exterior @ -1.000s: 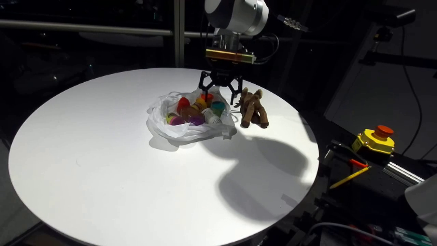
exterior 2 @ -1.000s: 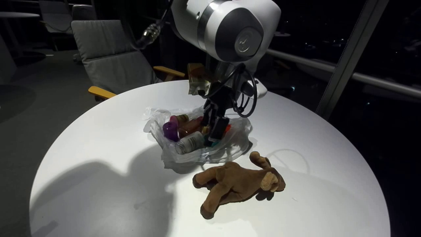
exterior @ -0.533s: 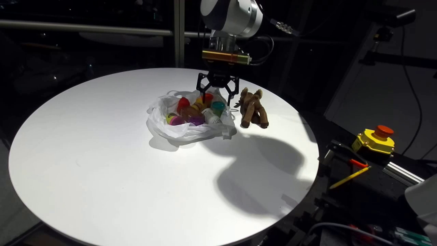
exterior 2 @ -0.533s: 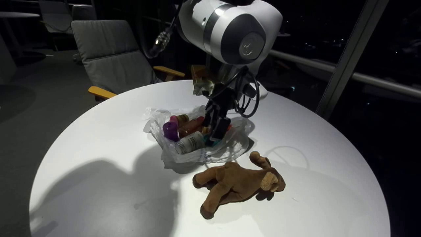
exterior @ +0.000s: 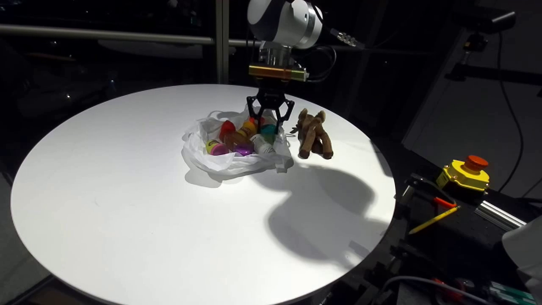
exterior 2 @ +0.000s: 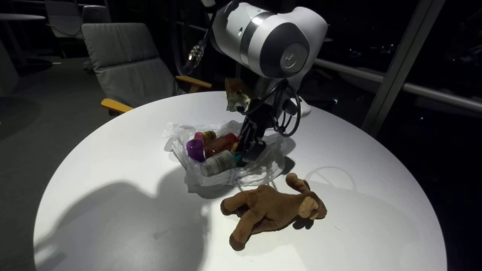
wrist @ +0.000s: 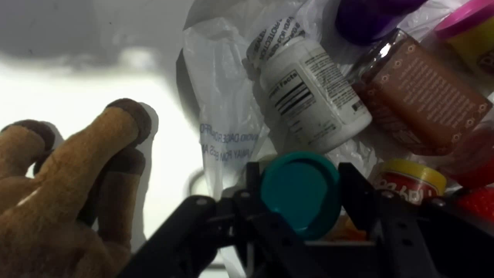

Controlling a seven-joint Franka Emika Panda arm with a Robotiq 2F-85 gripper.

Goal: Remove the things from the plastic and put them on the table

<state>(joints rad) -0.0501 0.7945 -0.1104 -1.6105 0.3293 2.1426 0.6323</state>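
The white plastic bag [exterior: 201,159] lies spread open on the round white table [exterior: 127,228], with several things inside. My gripper [wrist: 299,185] is over the bag's edge, its fingers [wrist: 353,189] pressed close against both sides of a teal-lidded tub [wrist: 297,193], which still stands in the bag. Beside it lie a white bottle [wrist: 314,98], a brown bottle [wrist: 428,94] and a yellow-lidded tub [wrist: 409,177]. A purple thing [wrist: 368,19] and a pink-lidded tub [wrist: 471,33] sit farther off. In an exterior view a red item [exterior: 227,128] shows too. The tub's lower body is hidden.
A brown plush animal [exterior 2: 275,209] lies on the table close to the bag, on the gripper's side. A grey chair [exterior 2: 120,64] stands behind the table edge. Off the table are a yellow box with a red button [exterior: 465,173] and a yellow pencil [exterior: 434,220].
The fingers have come together from wide apart onto the teal lid. The arm has shifted slightly and sunk a little. The bag and plush animal stay where they were.
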